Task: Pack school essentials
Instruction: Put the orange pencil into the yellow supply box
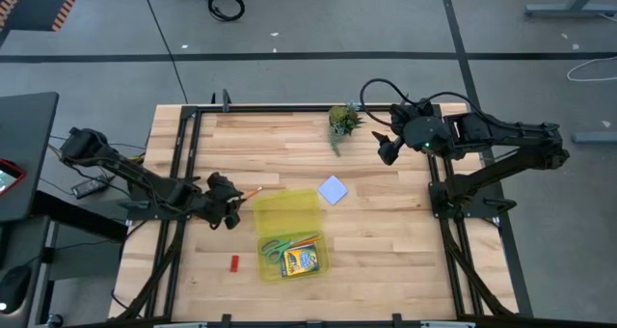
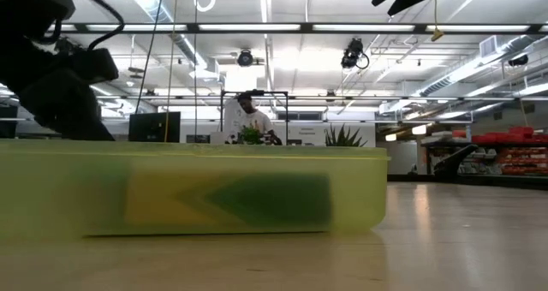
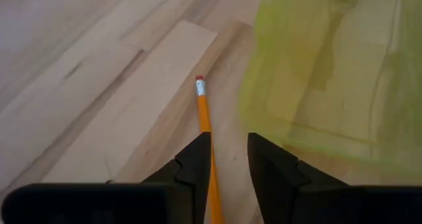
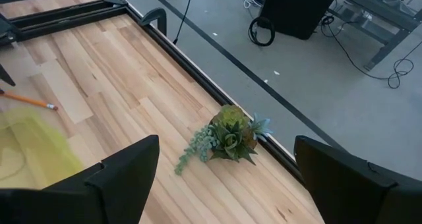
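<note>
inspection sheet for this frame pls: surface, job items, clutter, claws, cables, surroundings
Surface: wooden table, black frame rails along its edges.
Job's things: green-handled scissors and crayon box inside the open yellow case; orange pencil under the left claw; blue note pad and red block on the table.
Clutter: small plant tipped near the far edge.
Claws: left claw part open over the pencil beside the case; right claw open above the plant.
Cables: black coil and loose leads on the floor.
Surroundings: person at a far desk.
</note>
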### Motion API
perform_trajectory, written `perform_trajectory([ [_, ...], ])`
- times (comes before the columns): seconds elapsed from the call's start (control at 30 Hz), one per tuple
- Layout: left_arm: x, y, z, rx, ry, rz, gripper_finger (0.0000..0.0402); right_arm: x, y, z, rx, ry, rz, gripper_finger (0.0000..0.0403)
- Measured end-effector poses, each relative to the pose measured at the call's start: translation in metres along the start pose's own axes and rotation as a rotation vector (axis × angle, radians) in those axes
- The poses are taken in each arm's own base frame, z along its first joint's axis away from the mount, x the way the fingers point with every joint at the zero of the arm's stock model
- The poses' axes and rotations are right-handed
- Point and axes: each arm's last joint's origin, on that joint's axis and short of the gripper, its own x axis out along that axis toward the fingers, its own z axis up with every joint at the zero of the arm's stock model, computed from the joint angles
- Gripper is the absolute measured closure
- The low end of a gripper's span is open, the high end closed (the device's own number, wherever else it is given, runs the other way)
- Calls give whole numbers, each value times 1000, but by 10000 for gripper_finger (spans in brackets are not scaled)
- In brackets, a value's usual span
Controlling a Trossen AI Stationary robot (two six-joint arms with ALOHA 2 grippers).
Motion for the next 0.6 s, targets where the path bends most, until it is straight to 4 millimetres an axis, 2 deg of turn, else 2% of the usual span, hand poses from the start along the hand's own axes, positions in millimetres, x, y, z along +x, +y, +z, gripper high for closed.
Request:
perform_trajectory([
  [0.33,8,8,-17,-25,-28,-13,314,0,0,0,4,4,10,44],
  [0.6,10,11,-19,25,-39,-9,301,0,0,0,7,4,14,44],
])
